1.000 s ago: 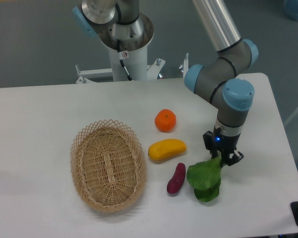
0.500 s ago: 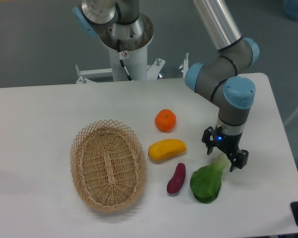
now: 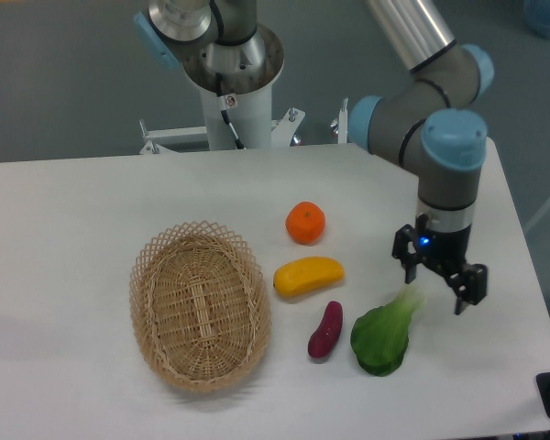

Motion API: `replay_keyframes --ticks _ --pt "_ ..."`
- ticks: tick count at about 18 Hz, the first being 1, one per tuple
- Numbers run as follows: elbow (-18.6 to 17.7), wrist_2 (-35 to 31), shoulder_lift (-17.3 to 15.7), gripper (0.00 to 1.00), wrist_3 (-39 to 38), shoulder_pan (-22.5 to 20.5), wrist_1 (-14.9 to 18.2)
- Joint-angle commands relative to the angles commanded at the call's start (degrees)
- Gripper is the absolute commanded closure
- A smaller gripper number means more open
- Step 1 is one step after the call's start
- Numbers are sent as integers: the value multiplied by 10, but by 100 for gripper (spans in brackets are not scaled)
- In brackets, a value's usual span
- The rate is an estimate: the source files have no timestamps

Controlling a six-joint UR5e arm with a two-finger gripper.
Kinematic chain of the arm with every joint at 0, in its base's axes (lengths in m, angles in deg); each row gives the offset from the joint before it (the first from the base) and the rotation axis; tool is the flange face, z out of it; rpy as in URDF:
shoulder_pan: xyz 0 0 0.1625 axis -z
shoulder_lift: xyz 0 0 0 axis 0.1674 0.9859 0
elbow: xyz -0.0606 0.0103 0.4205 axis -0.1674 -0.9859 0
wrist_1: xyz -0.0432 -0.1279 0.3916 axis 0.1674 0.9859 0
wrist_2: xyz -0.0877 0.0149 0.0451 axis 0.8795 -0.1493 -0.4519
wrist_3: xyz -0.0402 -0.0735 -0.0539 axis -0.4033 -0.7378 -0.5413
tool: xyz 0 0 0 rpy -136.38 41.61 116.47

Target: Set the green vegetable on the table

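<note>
The arm bends down over the desk (image 3: 92, 211). Its gripper (image 3: 439, 280) hangs with fingers apart, just above the one green vegetable (image 3: 382, 334), which lies beside one purple piece (image 3: 325, 330).

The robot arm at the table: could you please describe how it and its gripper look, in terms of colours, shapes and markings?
The arm is made of silver-grey metal tubes linked by darker grey rounded joints with light blue end caps. The gripper is small and black with two short fingers, and a blue light glows on its body. Behind, the white base column carries a thin black cable with a small tag.
</note>
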Motion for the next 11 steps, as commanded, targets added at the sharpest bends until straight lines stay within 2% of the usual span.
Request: replay_keyframes --ticks 3,11 --pt "18 -4 -13 0 4 -7 8" --pt "72 -4 -36 0 32 -41 133"
